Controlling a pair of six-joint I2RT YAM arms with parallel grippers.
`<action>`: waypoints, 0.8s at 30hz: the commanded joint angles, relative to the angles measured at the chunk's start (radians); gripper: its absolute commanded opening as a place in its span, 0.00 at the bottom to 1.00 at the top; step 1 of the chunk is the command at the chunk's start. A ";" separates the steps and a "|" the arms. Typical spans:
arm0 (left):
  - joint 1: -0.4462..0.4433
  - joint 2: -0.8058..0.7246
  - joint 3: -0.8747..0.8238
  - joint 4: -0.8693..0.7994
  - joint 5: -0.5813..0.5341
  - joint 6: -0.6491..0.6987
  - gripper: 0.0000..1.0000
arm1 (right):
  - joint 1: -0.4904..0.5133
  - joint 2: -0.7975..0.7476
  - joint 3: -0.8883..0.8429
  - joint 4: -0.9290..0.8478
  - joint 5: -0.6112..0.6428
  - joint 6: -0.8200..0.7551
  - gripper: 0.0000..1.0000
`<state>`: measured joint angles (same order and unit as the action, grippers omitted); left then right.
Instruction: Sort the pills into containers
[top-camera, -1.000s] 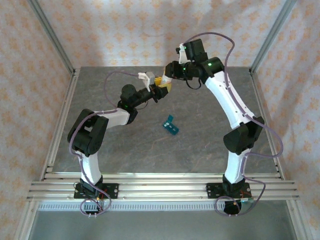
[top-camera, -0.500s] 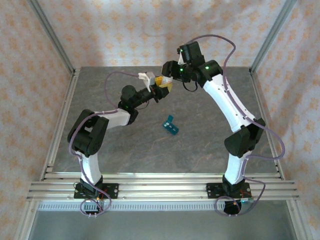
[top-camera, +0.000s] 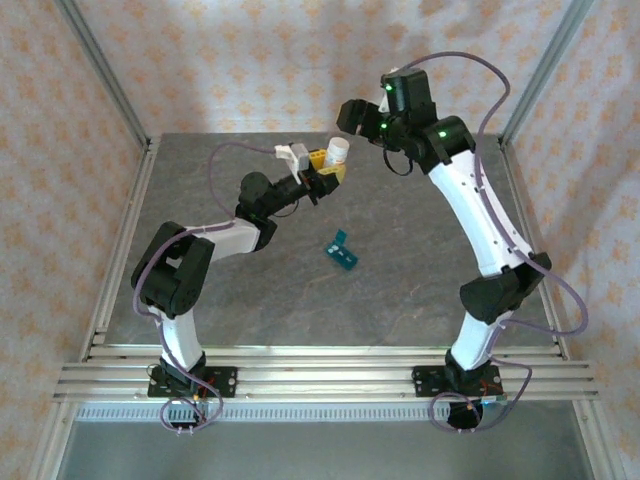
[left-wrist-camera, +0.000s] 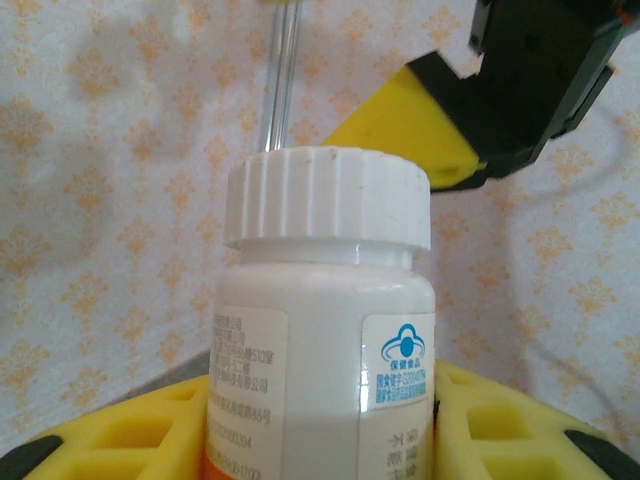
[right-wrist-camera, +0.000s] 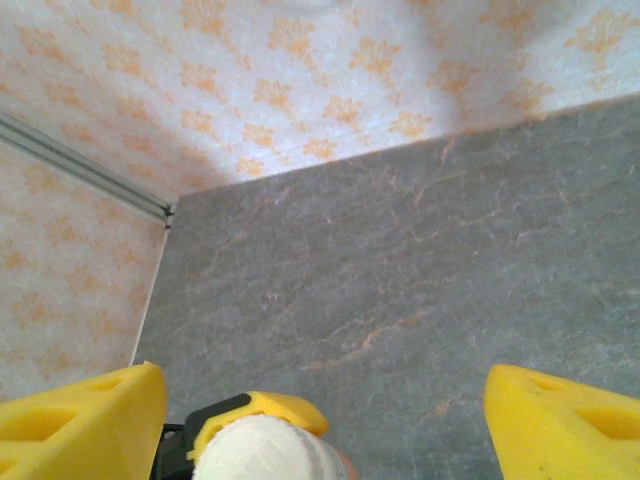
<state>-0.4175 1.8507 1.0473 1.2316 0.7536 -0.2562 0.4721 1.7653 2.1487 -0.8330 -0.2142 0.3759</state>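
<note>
Since the ribbed cap (left-wrist-camera: 328, 200) sits closed on the white bottle (left-wrist-camera: 325, 340), I enter the sorting as barely begun.

Item, done: bottle lifted off the table (top-camera: 250, 290) and presented upright at the far middle.

Item, left: cap to come off; the pills, which I judge to be inside the bottle, to be tipped out and shared among the compartments.

Item, teal pill box (top-camera: 342, 251): lying on the table between my two arms, nearer to me than the bottle and well apart from it. Whether its lids are up is too small to tell.

Item, left pincer (top-camera: 328, 168): closed on the bottle's lower body, a yellow pad on either side, cap left free above. Arm reaches forward and inward, forearm low, wrist raised.

Item, right pincer (right-wrist-camera: 320, 415): spread wide, holding nothing, yellow fingers (right-wrist-camera: 80, 420) far apart with the cap top showing below and between them, no contact. Arm stands tall, elbow high, wrist bent down toward the bottle from the far right.

Judgement: next it must come down squarely over the cap.
</note>
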 joint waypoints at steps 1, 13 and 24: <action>-0.006 -0.033 -0.026 0.055 -0.011 0.041 0.00 | 0.000 -0.045 0.006 0.038 0.093 0.019 0.83; -0.041 0.049 0.009 0.057 -0.070 0.082 0.00 | -0.064 -0.135 -0.061 0.123 0.040 0.160 0.96; -0.052 0.032 0.013 0.054 -0.072 0.084 0.00 | -0.082 -0.179 -0.075 0.139 -0.024 0.216 0.95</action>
<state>-0.4633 1.9015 1.0382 1.2324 0.6941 -0.2001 0.3969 1.6405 2.0956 -0.7391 -0.2039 0.5652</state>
